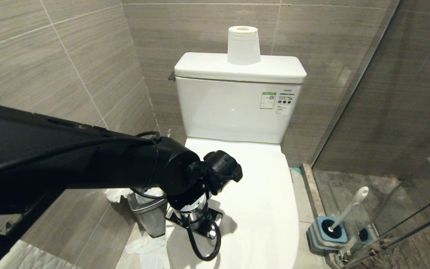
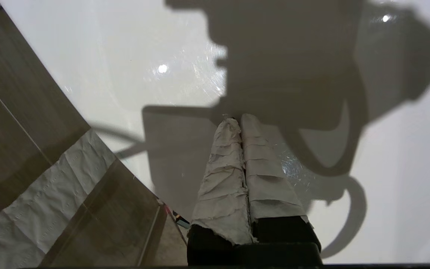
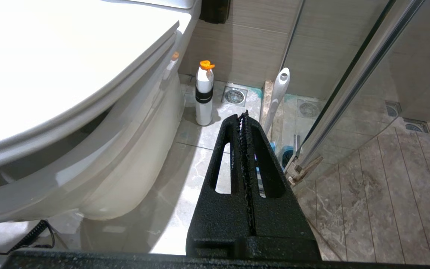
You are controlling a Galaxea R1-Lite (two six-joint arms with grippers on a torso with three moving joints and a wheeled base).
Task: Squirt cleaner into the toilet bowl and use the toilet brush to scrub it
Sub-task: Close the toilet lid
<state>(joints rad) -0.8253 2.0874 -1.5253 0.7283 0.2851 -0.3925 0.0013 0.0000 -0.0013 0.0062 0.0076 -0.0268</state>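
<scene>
The toilet bowl [image 1: 267,209] is white, and its lid is down, hiding the inside. My left arm [image 1: 125,164] reaches in from the left over the lid's front left part. My left gripper [image 2: 237,120] has white-wrapped fingers pressed together, empty, tips just above the glossy lid. The toilet brush [image 1: 351,207] stands in a blue-grey holder [image 1: 327,231] on the floor to the right of the toilet; its white handle [image 3: 277,93] shows ahead of my right gripper [image 3: 244,116]. That gripper is shut, empty, and low beside the bowl [image 3: 125,149]. The cleaner is in view on the floor.
A white bottle with an orange cap [image 3: 204,93] stands on the floor by the toilet's base. A small steel bin [image 1: 151,216] and crumpled tissue [image 1: 144,246] lie left of the toilet. A paper roll [image 1: 243,45] sits on the tank. A glass shower door [image 1: 386,123] closes off the right.
</scene>
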